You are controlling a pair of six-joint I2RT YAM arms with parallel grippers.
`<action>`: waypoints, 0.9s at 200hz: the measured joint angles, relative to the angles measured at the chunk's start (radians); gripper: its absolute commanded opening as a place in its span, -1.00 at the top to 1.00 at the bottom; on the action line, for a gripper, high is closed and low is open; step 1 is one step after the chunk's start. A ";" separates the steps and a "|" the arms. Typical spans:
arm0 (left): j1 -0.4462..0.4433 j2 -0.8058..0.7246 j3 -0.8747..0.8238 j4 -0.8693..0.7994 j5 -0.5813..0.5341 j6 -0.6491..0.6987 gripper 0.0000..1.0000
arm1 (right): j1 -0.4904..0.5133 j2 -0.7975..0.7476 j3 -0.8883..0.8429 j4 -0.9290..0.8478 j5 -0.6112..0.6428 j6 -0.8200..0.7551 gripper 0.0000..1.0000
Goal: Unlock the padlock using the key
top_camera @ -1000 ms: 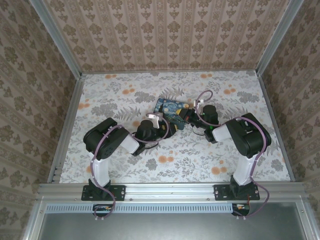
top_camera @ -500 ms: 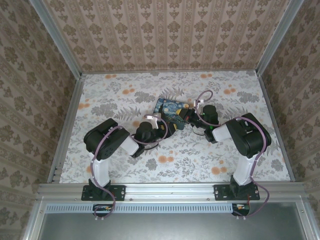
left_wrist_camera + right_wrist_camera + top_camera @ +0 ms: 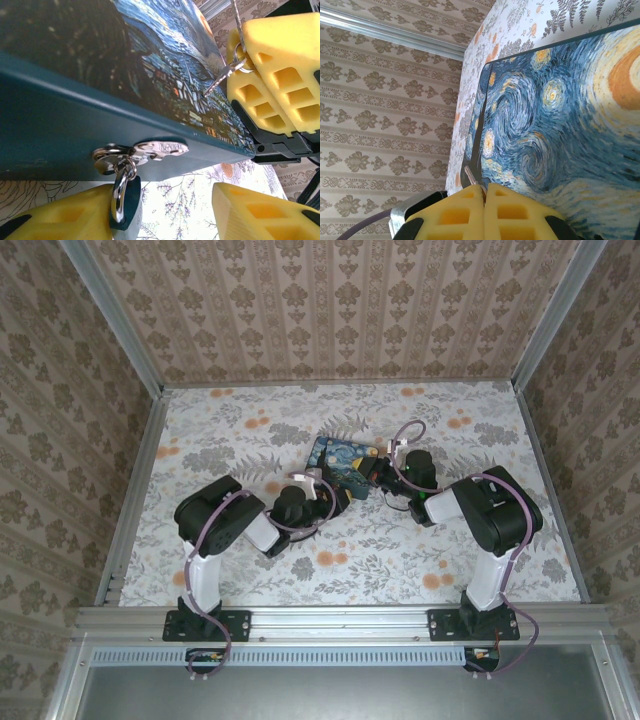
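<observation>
Padlock (image 3: 125, 197) hangs by its silvery shackle from the metal clasp (image 3: 150, 150) on the teal front wall of the painted box (image 3: 100, 75), its small dark body dangling below the box's lower edge, over the flowered desk (image 3: 250, 430). In the left wrist view the left end effector (image 3: 175, 200) sits low in front of this wall with its yellow fingers (image 3: 55, 222) spread. The lock lies right against the inner edge of one finger, while the other finger stands well apart from it, so nothing is pinched.

Over the far corner of the box lid, the right end effector (image 3: 242, 60) has its fingers pressed together on the key (image 3: 222, 77). The thin blade slants down from a small ring toward the swirling blue picture on the lid, and its tip is just above the lid or touching it; I cannot tell which. In the right wrist view the two yellow pads (image 3: 510, 212) meet with no gap, and the key's (image 3: 469, 176) slim tip pokes out above them beside the box's (image 3: 560, 125) edge.

From above, the box (image 3: 340, 455) lies near the middle of the desk, the left end effector (image 3: 337, 497) at its near side and the right end effector (image 3: 372, 472) at its right corner.
</observation>
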 measured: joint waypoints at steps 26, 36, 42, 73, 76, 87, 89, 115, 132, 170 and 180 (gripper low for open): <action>0.002 0.004 0.000 0.000 -0.007 -0.004 0.16 | 0.000 0.000 0.000 0.000 0.000 0.000 1.00; 0.002 0.006 -0.001 0.000 -0.011 -0.006 0.23 | 0.000 0.000 0.000 0.000 0.000 0.000 1.00; 0.002 0.007 -0.002 0.001 -0.012 -0.005 0.28 | 0.000 0.000 0.000 0.000 0.000 0.000 1.00; 0.009 0.011 -0.003 0.000 -0.016 -0.006 0.42 | 0.000 0.000 0.000 0.000 0.000 0.000 1.00; 0.010 0.011 -0.003 0.000 -0.018 -0.006 0.44 | 0.000 0.000 0.000 0.000 0.000 0.000 1.00; 0.013 0.012 -0.003 0.000 -0.018 -0.007 0.49 | 0.000 0.000 0.000 0.000 0.000 0.000 1.00; 0.014 0.012 -0.003 0.000 -0.019 -0.006 0.50 | 0.000 0.000 0.000 0.000 0.000 0.000 1.00; 0.016 0.016 -0.003 0.000 -0.020 -0.011 0.65 | 0.000 0.000 0.000 0.000 0.000 0.000 1.00; 0.021 0.020 -0.003 0.000 -0.021 -0.011 0.62 | 0.000 0.000 0.000 0.000 0.000 0.000 1.00; 0.021 0.028 -0.002 0.006 -0.023 -0.013 0.49 | 0.000 0.000 0.000 0.000 0.000 0.000 1.00; 0.021 0.028 -0.002 0.007 -0.024 -0.013 0.51 | -0.001 0.000 0.000 0.000 0.000 0.000 1.00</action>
